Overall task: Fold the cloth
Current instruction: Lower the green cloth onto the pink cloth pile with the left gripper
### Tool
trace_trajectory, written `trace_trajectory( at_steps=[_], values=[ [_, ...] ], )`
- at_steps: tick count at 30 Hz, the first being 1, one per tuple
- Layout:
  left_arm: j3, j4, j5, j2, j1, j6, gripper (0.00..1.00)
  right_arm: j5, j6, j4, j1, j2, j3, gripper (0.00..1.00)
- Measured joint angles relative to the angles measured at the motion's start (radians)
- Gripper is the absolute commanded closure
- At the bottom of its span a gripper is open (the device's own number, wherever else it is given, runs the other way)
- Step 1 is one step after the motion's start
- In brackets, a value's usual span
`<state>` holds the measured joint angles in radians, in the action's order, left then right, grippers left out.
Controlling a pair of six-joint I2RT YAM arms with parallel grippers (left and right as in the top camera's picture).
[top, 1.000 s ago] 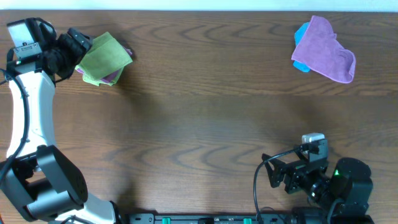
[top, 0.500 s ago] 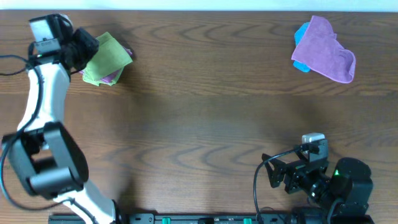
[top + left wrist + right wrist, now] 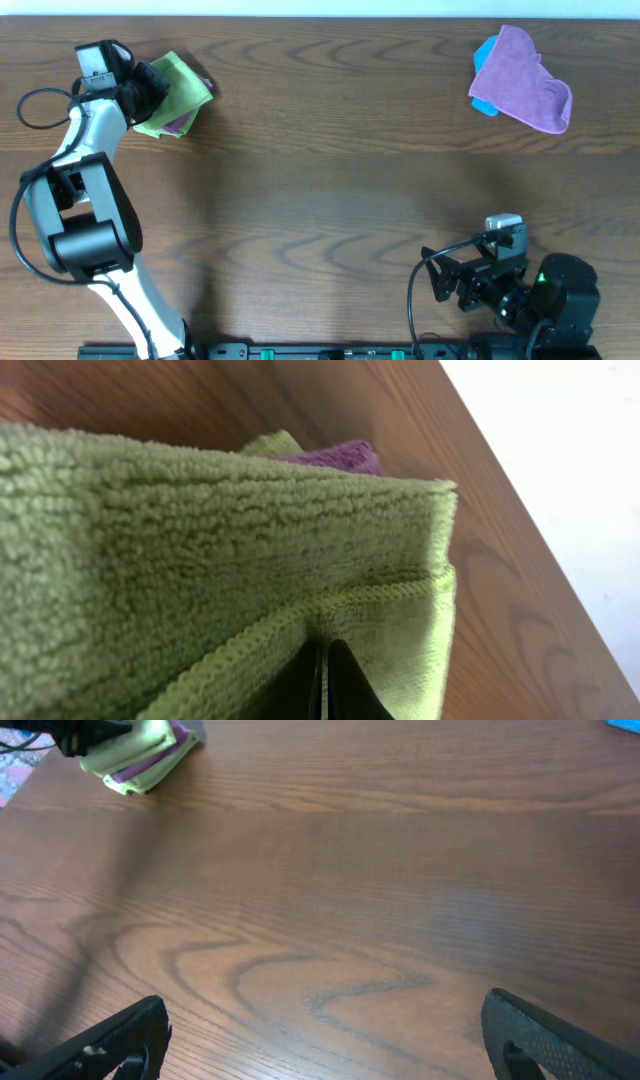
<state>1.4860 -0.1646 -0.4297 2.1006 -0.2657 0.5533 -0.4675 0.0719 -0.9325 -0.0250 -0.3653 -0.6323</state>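
- The left gripper [image 3: 325,678] has its dark jaws pressed together with only a hairline slit between them. Their tips are buried in the stitched hem of the lime-green, fluffy microfibre cloth [image 3: 200,540], so they are pinching its edge.
- From that wrist, the cloth fills most of the view in stacked layers, a thick folded edge above the thinner hemmed one.
- A sliver of dark purple fabric [image 3: 335,457] pokes out from beneath the green layers (it also shows at the bundle's near edge from overhead [image 3: 181,124]).
- Seen from above, the cloth [image 3: 180,88] lies bunched near the far left corner of the brown wooden table [image 3: 320,180], with the left gripper [image 3: 150,88] reaching in from its left side.
- The right gripper [image 3: 330,1040] holds its jaws spread wide over bare wood, holding nothing, high at the near right [image 3: 445,280].
- A crumpled lilac-purple cloth [image 3: 520,78] sits at the far right, lying over a small bright-blue cloth [image 3: 485,50], well apart from both grippers.
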Motion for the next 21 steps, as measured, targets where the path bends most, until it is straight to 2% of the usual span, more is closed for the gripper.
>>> trace_trajectory(
  at_steps=[12, 21],
  values=[
    [0.0, 0.068, 0.15, 0.038, -0.006, 0.0, 0.94, 0.0, 0.0, 0.0, 0.0, 0.0, 0.0, 0.01],
    [0.0, 0.114, 0.079, 0.038, -0.042, 0.0, 0.95, 0.0, 0.0, 0.0, 0.0, 0.0, 0.0, 0.01]
  ],
)
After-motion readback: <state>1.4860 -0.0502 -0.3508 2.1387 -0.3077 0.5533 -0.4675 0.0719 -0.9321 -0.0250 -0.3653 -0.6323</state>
